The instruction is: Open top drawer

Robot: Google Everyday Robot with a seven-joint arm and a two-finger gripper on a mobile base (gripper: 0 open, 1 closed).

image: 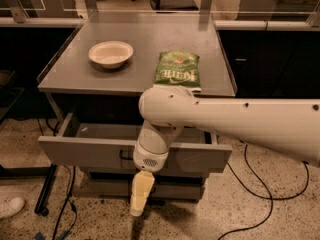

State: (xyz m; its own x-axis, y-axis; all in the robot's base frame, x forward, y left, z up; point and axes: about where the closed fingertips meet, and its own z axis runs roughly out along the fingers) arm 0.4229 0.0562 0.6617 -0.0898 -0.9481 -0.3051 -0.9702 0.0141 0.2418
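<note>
The top drawer (80, 151) is a wide grey metal drawer under the grey cabinet top. It stands pulled out toward me, with its inside showing behind the front panel. Its black bar handle (125, 155) is partly hidden by my arm's wrist. My gripper (140, 196) hangs down in front of the drawer front, just below and right of the handle, with yellowish fingers pointing at the floor. It holds nothing that I can see. The lower drawers sit below, mostly hidden by the open drawer and my arm.
A white bowl (111, 53) and a green chip bag (176, 70) lie on the cabinet top (65, 76). Black cables (260, 189) run over the speckled floor on both sides. A white shoe (10, 206) is at the left. Chairs stand behind a glass panel.
</note>
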